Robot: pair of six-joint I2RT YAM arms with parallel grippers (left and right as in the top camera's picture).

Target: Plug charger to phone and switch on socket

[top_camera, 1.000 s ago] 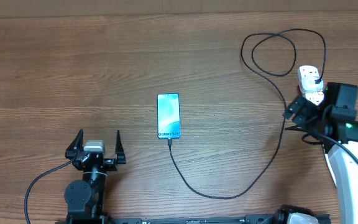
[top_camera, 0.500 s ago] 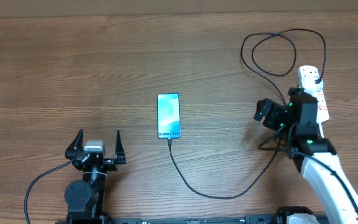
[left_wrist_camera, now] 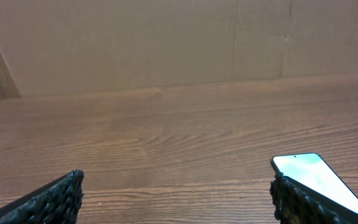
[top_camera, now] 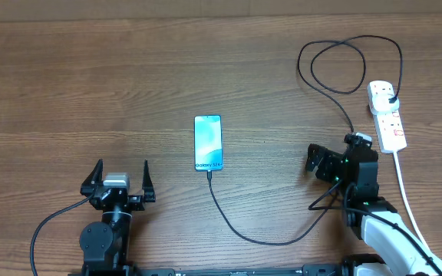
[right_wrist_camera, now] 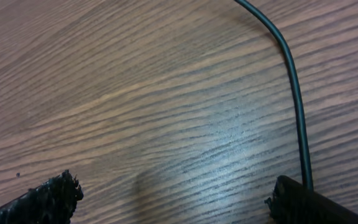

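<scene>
Wooden table (top_camera: 90,69), seen from above. The right gripper (top_camera: 318,162) has pulled back from the white socket (top_camera: 386,115) and now hangs beside the black charger (top_camera: 267,239), jaws wide, holding nothing. The charger meets the lit phone (top_camera: 208,142) at mid-table, so the task looks finished. The left gripper (top_camera: 121,176) rests wide open, empty.

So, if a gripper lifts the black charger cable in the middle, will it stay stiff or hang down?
Probably floppy: the charger cable lies in loose curves and loops. It looks thin, so likely light. Its ends seem to reach the phone and the socket, so pulling may drag the phone.
</scene>
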